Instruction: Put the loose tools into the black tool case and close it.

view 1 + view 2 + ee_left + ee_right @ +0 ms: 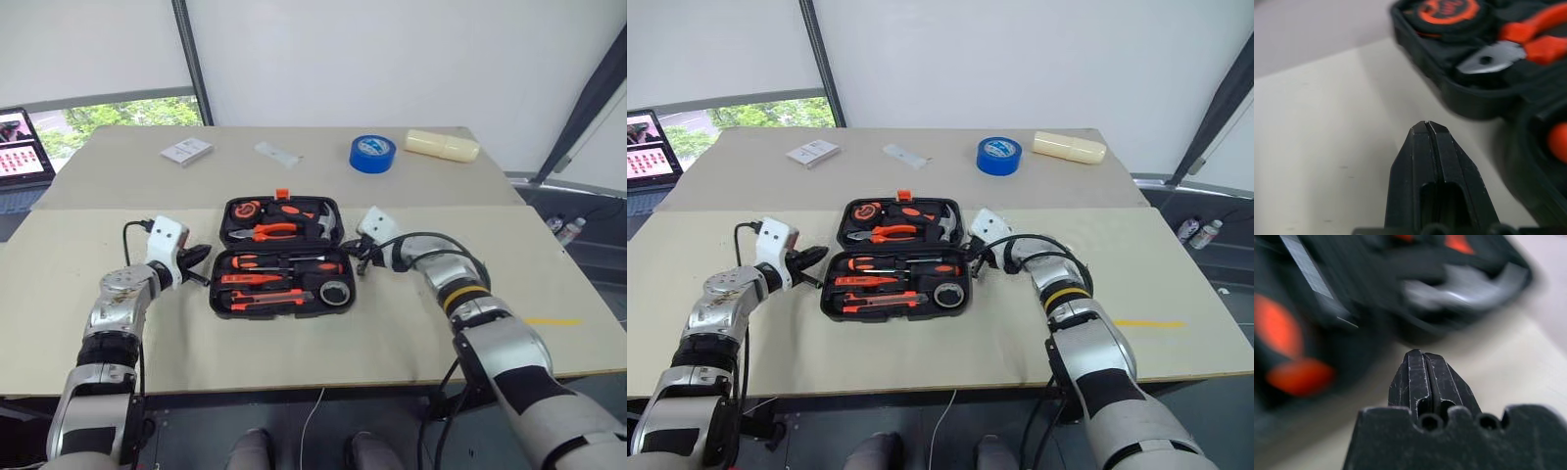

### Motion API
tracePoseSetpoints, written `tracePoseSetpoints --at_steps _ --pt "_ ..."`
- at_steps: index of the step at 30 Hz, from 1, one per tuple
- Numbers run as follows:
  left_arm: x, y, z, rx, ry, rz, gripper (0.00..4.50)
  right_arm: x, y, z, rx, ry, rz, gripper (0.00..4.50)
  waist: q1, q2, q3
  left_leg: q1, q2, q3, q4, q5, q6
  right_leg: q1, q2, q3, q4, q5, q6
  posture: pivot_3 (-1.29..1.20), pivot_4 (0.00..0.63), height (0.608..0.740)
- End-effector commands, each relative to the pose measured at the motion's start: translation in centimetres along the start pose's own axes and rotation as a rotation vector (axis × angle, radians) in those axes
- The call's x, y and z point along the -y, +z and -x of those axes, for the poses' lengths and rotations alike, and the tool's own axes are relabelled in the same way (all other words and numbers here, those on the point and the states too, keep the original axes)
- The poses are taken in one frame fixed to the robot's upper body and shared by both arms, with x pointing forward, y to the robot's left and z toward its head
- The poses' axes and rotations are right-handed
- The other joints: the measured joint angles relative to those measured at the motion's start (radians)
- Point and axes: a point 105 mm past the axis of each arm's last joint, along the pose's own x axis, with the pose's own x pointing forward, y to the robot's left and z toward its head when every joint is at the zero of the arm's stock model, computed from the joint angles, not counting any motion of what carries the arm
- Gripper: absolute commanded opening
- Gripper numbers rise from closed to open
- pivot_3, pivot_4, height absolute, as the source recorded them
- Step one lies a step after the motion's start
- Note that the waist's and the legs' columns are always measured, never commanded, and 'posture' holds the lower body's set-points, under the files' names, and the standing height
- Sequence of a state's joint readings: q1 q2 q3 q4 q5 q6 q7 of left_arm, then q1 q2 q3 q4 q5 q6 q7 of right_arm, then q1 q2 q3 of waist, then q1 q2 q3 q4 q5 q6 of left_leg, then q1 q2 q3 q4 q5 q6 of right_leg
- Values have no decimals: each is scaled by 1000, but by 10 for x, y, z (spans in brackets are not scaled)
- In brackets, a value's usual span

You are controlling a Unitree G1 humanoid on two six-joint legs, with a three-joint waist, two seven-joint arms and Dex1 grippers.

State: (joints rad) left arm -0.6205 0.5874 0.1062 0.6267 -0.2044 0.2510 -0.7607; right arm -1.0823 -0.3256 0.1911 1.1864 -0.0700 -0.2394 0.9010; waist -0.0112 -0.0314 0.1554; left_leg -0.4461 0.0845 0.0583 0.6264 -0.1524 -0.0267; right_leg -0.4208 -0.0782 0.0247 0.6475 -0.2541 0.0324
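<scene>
Left eye view: black moulded case (281, 257) open (rounded corners); both claws pressed together.

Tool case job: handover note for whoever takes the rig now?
Left gripper: shut, empty, at the left side of the black tool case.
Right gripper: shut, empty, at the case's right side.
Case lies open on the table; screwdrivers, utility knife and tape roll sit in its near half.
Done: tools packed.
Left: fold the lid over and latch it.
</scene>
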Motion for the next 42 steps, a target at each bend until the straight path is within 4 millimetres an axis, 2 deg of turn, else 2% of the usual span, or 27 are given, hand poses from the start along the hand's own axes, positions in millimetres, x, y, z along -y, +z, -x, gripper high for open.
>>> tracePoseSetpoints --at_steps 1,6,13,16,20,22,23,25,28,29,30,33,35,36,38,42 --pt "38 6 -2 45 -235 0 0 -18 16 1 84 165 22 34 -1 0 0 0 0 0 0 0 0 0 0 0 0 0 0 0 150 740" --pt "70 5 5 66 -397 -33 0 -30 2 28 72 244 13 34 4 0 0 -1 0 0 -1 0 0 -1 0 0 0 0 0 0 150 740" --pt "106 -1 8 63 -508 -85 0 -53 -8 71 42 257 -53 34 19 0 0 0 0 0 1 -1 -1 0 0 0 1 0 0 0 150 740" --pt "110 -3 9 58 -505 -87 0 -57 -11 81 23 222 -68 34 23 0 0 0 0 0 1 -1 -1 0 0 1 1 0 0 0 150 740" --pt "91 -5 10 -9 -391 -22 0 -39 -24 94 -38 80 -9 34 23 0 0 0 0 -1 4 0 -1 1 0 2 1 0 0 0 150 740" --pt "85 2 17 -2 -383 10 519 -33 -23 105 -50 55 -34 0 23 0 0 0 0 -1 5 0 -1 1 1 2 1 0 1 0 150 740" --pt "81 3 22 -9 -378 21 717 -31 -20 110 -51 50 -65 295 23 -1 0 0 0 -1 6 0 -1 1 1 3 1 0 2 0 150 740" --pt "72 8 37 -23 -387 32 1447 -34 -20 125 -95 86 -115 806 21 -1 0 0 0 0 6 0 -1 1 1 4 1 1 2 0 150 740" --pt "43 9 56 -123 -287 107 2349 -22 -17 143 -177 -10 -284 1706 15 -1 1 0 0 0 5 0 -1 0 1 5 1 1 2 0 150 740" --pt "34 10 60 -155 -249 128 2929 -18 -16 148 -219 -38 -323 2277 14 -1 1 0 0 0 5 0 -1 0 1 6 1 1 2 0 150 740" --pt "31 17 63 -158 -239 167 3132 -16 -12 151 -244 -53 -369 2494 11 -1 1 0 0 0 5 0 -1 -1 1 6 1 1 2 0 150 740" --pt "37 39 64 -139 -292 269 4352 -10 4 148 -255 -73 -465 3608 9 -1 1 1 0 0 5 0 -1 -1 1 6 1 1 1 0 150 740" --pt "41 48 57 -181 -296 326 4500 -4 8 141 -289 -90 -515 4271 6 -2 1 1 0 0 6 0 -1 -1 1 6 1 1 2 0 150 740" --pt "42 47 53 -230 -276 369 4500 0 2 138 -354 -127 -557 4471 6 -2 1 1 0 0 6 0 0 -1 1 6 1 1 3 0 150 740" --pt "40 47 41 -259 -232 382 4500 9 -2 132 -410 -175 -589 4471 7 -3 1 1 -1 -1 6 0 0 -1 2 6 2 1 3 0 150 740" --pt "42 52 16 -252 -185 378 4500 27 9 107 -372 -211 -624 4471 5 -3 2 0 -2 -1 6 1 0 -1 2 8 1 2 2 0 150 740"
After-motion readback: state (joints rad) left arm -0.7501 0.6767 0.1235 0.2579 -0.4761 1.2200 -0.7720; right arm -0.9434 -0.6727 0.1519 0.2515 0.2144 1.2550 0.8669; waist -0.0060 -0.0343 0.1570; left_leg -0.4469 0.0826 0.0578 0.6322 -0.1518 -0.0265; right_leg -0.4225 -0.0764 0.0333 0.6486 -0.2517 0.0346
